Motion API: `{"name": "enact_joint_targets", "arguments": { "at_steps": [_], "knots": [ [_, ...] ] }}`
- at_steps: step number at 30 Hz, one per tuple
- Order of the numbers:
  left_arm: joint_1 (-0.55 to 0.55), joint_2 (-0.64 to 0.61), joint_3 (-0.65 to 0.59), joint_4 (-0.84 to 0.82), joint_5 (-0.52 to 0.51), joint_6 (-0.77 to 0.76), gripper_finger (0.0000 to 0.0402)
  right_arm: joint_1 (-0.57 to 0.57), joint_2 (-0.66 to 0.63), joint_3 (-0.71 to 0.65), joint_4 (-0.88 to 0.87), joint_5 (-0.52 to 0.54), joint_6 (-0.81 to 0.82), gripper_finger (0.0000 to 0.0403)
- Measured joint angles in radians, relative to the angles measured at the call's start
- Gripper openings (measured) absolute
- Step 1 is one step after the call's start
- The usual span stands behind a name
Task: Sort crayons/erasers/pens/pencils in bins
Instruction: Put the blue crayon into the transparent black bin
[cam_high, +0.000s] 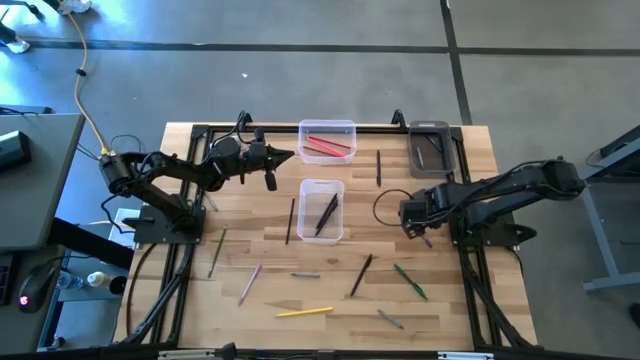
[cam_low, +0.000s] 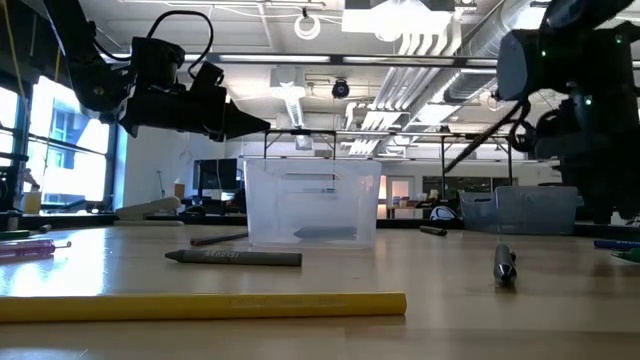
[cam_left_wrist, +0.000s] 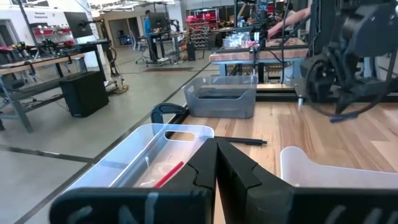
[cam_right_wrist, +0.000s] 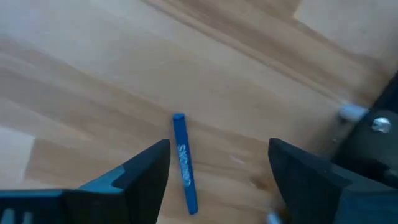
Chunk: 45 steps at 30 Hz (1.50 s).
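My right pincer (cam_right_wrist: 217, 180) hangs spread wide over a blue crayon (cam_right_wrist: 184, 163) lying on the table (cam_high: 450, 300), while my left pincer (cam_left_wrist: 216, 163), pressed together, hovers beside the clear bin (cam_high: 327, 141) holding red pieces.

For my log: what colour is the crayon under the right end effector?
Blue crayon, clearest in the right wrist view.

Pale wooden table (cam_high: 440, 300) with smooth planked grain, two clear glossy plastic bins (cam_high: 327, 140) (cam_high: 321, 210), one smoky grey plastic bin (cam_high: 431, 148), matt black gripper fingers (cam_right_wrist: 140, 171), blue paper-wrapped crayon (cam_right_wrist: 185, 163)
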Motion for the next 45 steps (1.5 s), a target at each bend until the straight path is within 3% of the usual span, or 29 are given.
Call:
{"name": "enact_joint_targets", "arguments": {
  "at_steps": [9, 18, 25, 35, 40, 45],
  "knots": [
    [0.000, 0.000, 0.000, 0.000, 0.000, 0.000, 0.0000, 0.000, -0.002, -0.108, 0.202, -0.051, -0.020, 0.0195],
    [0.000, 0.000, 0.000, 0.000, 0.000, 0.000, 0.0000, 0.000, -0.003, -0.129, 0.220, -0.062, -0.057, 0.0086],
    [0.000, 0.000, 0.000, 0.000, 0.000, 0.000, 0.0000, 0.000, 0.001, -0.109, 0.210, -0.067, -0.064, 0.0036],
    [0.000, 0.000, 0.000, 0.000, 0.000, 0.000, 0.0000, -0.037, 0.002, 0.081, 0.149, -0.058, -0.114, 0.0015],
    [0.000, 0.000, 0.000, 0.000, 0.000, 0.000, 0.0000, -0.131, 0.002, 0.235, 0.041, 0.031, -0.193, 0.0015],
    [0.000, 0.000, 0.000, 0.000, 0.000, 0.000, 0.0000, -0.295, 0.001, 0.413, -0.079, 0.177, -0.349, 0.0015]
  ]
}}
